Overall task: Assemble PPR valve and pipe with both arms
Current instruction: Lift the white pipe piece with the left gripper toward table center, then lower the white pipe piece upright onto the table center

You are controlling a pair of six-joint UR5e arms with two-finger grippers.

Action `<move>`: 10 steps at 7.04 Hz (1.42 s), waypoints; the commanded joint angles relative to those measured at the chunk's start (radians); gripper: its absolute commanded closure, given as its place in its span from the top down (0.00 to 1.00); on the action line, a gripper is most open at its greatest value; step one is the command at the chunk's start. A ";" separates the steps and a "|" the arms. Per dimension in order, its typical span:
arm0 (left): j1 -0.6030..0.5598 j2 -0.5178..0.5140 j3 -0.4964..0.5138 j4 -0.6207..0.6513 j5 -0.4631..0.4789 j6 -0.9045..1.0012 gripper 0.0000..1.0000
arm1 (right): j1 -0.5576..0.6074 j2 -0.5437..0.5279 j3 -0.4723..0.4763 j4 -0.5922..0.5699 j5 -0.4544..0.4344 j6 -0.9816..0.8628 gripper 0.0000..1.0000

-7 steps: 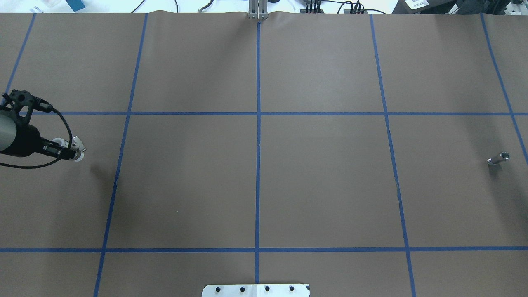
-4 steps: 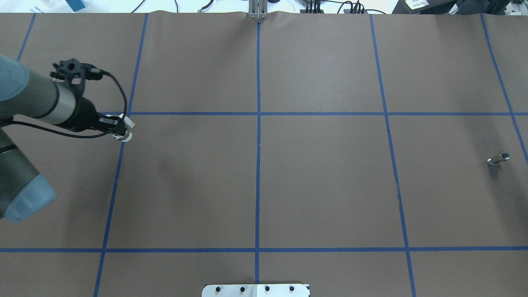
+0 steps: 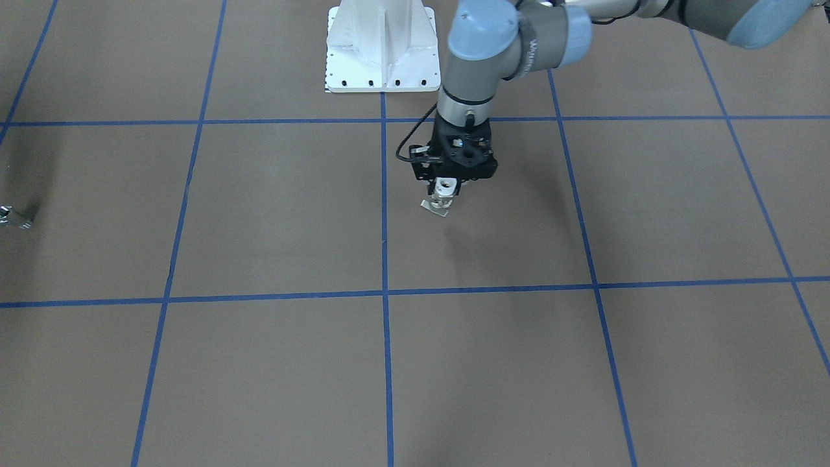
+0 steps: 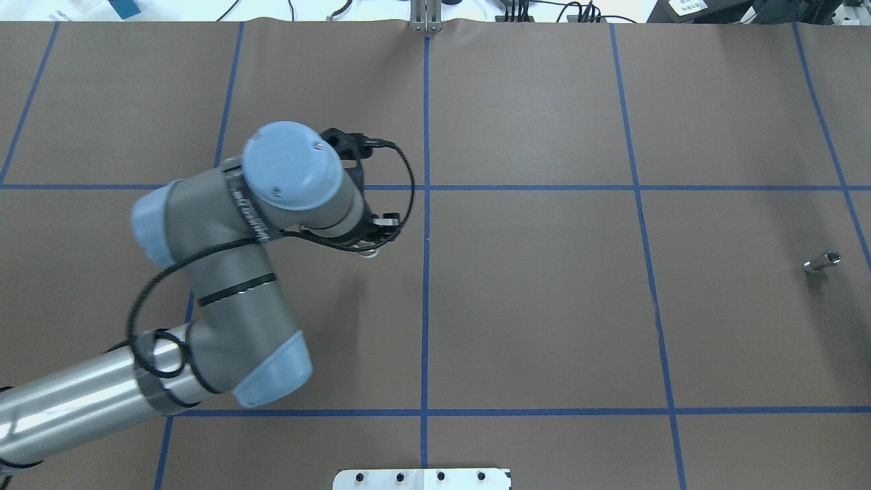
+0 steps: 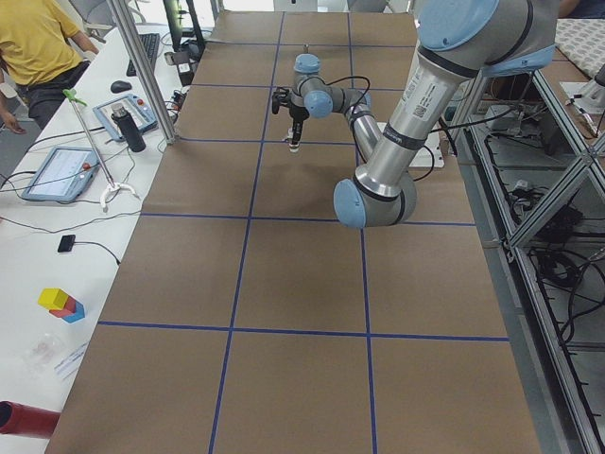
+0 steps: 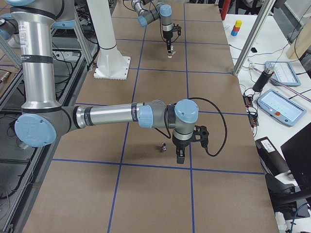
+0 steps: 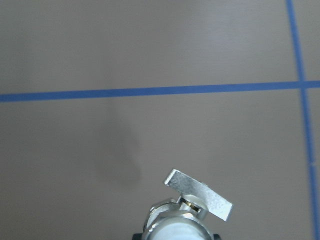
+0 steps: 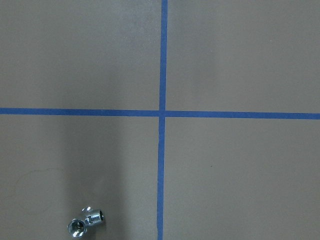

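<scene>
The left hand [image 3: 446, 184], clamped on the PPR valve [image 7: 176, 222], has swung inward over the surface [image 4: 544, 320]; the pipe [image 4: 822, 261] awaits the right hand [image 6: 181, 156], whose grip I cannot tell.

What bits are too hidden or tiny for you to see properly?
Valve: overhead, the left arm covers most of it; left wrist view, the bottom edge cuts it.
Pipe: front view, tiny at the edge, shape unclear.
</scene>
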 commanded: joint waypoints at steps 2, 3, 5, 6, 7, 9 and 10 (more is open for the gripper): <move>0.038 -0.229 0.284 -0.025 0.031 -0.061 0.00 | 0.000 0.000 -0.001 0.000 0.002 0.000 1.00; 0.038 -0.221 0.295 -0.028 0.033 -0.045 0.00 | 0.000 0.000 -0.001 0.000 0.000 0.000 1.00; 0.037 -0.207 0.298 -0.028 0.033 -0.015 0.00 | 0.000 0.000 -0.001 0.000 0.000 0.001 1.00; 0.035 -0.206 0.299 -0.030 0.033 -0.011 0.07 | 0.000 0.000 -0.001 0.000 0.000 0.000 1.00; 0.037 -0.206 0.299 -0.038 0.033 0.002 0.42 | 0.000 0.000 -0.001 0.000 0.000 0.001 1.00; 0.037 -0.171 0.299 -0.112 0.033 0.007 0.92 | 0.000 0.000 -0.001 0.000 0.000 0.001 1.00; 0.037 -0.169 0.299 -0.113 0.033 0.007 0.97 | 0.000 0.000 -0.001 0.000 0.000 0.001 1.00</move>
